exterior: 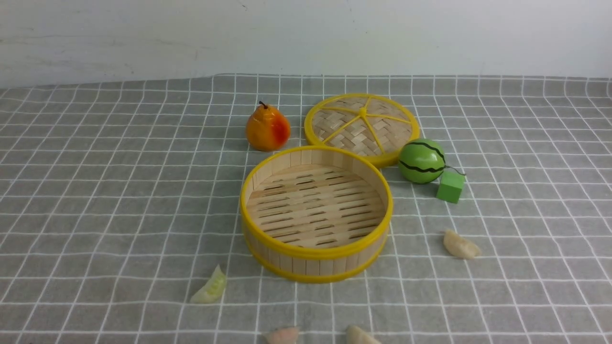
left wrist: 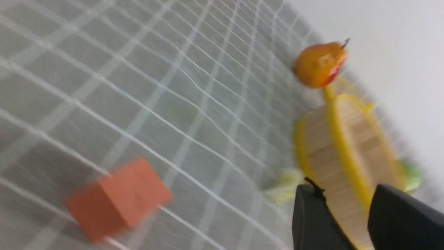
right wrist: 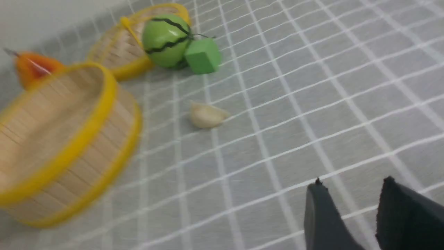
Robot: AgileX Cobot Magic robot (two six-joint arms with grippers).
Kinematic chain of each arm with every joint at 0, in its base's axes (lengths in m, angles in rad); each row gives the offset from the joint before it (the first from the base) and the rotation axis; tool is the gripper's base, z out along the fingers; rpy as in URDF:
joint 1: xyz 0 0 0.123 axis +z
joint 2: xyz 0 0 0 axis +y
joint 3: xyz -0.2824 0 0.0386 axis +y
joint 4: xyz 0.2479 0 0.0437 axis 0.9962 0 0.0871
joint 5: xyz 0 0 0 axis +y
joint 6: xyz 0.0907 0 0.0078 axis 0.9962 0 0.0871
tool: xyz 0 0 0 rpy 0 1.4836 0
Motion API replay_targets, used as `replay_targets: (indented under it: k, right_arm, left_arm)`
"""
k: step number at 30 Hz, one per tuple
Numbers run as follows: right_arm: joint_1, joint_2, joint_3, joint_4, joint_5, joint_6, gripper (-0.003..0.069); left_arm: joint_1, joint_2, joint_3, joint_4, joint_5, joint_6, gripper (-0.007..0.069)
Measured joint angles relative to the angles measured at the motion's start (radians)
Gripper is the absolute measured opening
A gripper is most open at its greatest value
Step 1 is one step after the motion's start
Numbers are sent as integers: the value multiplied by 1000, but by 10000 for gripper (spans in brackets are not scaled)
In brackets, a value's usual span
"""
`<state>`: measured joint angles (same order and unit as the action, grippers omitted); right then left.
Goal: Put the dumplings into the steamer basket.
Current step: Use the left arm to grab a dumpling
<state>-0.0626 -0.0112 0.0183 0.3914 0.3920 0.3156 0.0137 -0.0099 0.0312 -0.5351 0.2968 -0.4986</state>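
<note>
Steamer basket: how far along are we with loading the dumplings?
Done: nothing; the steamer basket is empty. In hand: nothing; the left gripper and right gripper are open and empty. Left: all four lie on the cloth: pale green dumpling, pinkish dumpling, near cream dumpling, right-hand cream dumpling.

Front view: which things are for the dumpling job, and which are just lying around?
For the job: steamer basket, green dumpling, pink dumpling, cream dumpling at the near edge, cream dumpling on the right.
Just lying about: pear, woven lid, toy watermelon, green cube.
</note>
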Motion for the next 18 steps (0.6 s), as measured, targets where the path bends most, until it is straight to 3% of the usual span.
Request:
replay_targets:
  k: [3, 6, 13, 16, 18]
  right_arm:
    - [0, 0, 7, 259, 11, 136, 240]
    - [0, 0, 9, 358, 12, 162, 240]
    - [0, 0, 9, 360, 6, 113, 240]
    - [0, 0, 9, 360, 5, 50, 240]
    - [0, 0, -11, 359, 7, -42, 240]
  left_arm:
    - [0, 0, 0, -256, -12, -156, 237]
    - [0, 0, 0, -315, -20, -156, 237]
    - [0, 0, 0, -336, -26, -66, 237]
    - [0, 0, -15, -336, -10, 37, 237]
    - [0, 0, -78, -333, 19, 179, 237]
